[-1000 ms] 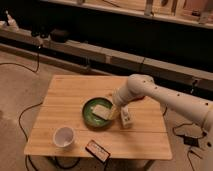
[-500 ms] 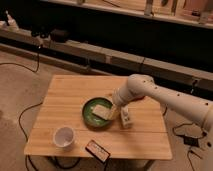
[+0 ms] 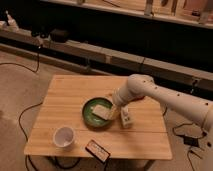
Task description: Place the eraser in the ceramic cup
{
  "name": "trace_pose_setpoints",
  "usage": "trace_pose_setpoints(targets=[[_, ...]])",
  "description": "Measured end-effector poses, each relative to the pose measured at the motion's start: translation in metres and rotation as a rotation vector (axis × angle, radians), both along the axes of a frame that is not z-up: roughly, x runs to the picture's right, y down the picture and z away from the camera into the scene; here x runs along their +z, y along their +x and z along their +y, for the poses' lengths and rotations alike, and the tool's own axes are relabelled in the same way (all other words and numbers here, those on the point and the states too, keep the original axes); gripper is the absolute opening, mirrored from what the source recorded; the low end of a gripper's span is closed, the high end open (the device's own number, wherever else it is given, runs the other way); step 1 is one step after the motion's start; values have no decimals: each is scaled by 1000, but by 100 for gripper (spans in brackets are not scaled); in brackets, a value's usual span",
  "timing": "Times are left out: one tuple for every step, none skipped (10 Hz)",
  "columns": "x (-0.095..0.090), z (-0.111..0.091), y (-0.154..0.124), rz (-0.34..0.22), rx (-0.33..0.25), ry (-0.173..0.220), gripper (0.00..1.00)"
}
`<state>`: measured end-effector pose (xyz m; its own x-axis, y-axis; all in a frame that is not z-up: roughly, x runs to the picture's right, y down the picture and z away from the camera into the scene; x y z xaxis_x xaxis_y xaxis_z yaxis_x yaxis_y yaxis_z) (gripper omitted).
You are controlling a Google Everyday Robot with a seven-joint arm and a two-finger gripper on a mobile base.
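Observation:
The eraser (image 3: pixel 97 150), a small flat block with a pinkish top and black edges, lies near the front edge of the wooden table (image 3: pixel 65 95). The ceramic cup (image 3: pixel 64 136), small, round and white, stands at the front left, to the left of the eraser. My gripper (image 3: pixel 116 107) hangs at the end of the white arm over the right rim of the green plate (image 3: pixel 90 116), well behind and to the right of the eraser and the cup.
A pale flat slab (image 3: pixel 104 111) lies in the green plate. A white oblong box with dark marks (image 3: pixel 125 117) stands just right of the plate. A bench with cables and dark items runs behind the table.

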<state>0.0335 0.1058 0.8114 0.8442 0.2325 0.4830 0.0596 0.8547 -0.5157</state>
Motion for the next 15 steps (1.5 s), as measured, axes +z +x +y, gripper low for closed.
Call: trace_pose_setpoints(targets=[[0,0,0,0,0,0,79],[0,0,0,0,0,0,79],[0,0,0,0,0,0,79],[0,0,0,0,0,0,79],[0,0,0,0,0,0,79],[0,0,0,0,0,0,79],[0,0,0,0,0,0,79],[0,0,0,0,0,0,79],[0,0,0,0,0,0,79],[0,0,0,0,0,0,79],[0,0,0,0,0,0,79],[0,0,0,0,0,1,79],[-1,0,0,5,-2,3,79],[-3,1,0,14,-1,4,79],[-9,4,0,32,1,4,79]])
